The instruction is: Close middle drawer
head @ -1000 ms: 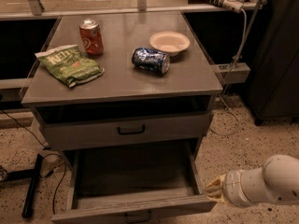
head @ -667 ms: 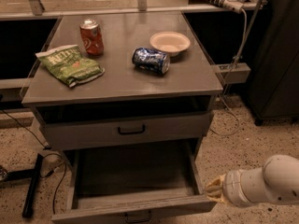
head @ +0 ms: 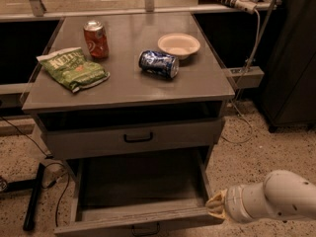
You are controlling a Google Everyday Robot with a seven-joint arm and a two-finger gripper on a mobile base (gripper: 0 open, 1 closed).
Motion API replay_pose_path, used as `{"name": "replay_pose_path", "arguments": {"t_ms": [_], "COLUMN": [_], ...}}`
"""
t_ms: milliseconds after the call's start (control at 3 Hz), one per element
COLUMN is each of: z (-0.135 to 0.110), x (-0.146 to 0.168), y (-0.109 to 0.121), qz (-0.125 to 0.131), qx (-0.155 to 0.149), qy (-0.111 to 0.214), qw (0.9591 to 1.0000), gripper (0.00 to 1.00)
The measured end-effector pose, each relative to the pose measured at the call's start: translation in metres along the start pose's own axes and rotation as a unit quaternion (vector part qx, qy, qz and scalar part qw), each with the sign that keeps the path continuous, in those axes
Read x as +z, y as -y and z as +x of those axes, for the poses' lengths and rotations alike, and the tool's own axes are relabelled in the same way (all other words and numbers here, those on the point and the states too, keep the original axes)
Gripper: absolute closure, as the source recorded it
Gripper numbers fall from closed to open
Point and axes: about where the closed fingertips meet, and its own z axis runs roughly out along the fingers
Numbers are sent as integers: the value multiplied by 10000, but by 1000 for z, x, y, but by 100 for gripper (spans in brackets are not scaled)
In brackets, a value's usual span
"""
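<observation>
The middle drawer (head: 143, 216) is pulled far out of the grey cabinet, and its deep grey box is empty. Its flat front lies at the bottom edge of the view, with the small black handle (head: 145, 227) partly cut off. My gripper (head: 215, 206) is at the end of the white arm coming in from the lower right. It sits at the drawer's front right corner, touching or nearly touching it. The upper drawer (head: 138, 138), with its black handle, sits pushed in above.
On the cabinet top (head: 197, 83) are a red soda can (head: 96, 38), a green chip bag (head: 74, 69), a blue can lying on its side (head: 159, 64) and a white bowl (head: 178, 45). Cables and a black bar (head: 34, 196) lie on the floor at left. A dark cabinet (head: 291, 58) stands at right.
My arm's end has edged slightly down and left toward the drawer's front right corner. The drawer stands as far out as before.
</observation>
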Motion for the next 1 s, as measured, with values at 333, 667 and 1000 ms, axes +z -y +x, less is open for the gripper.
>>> {"name": "replay_pose_path", "arguments": {"t_ms": [333, 667, 1000], "z": [10, 25, 37], "x": [50, 87, 114], "y": [-18, -35, -42], "qz": [-190, -274, -253], "qx": [30, 137, 219], "qy": [145, 244, 295], "qw": [9997, 9992, 9990], "gripper": [100, 100, 100]}}
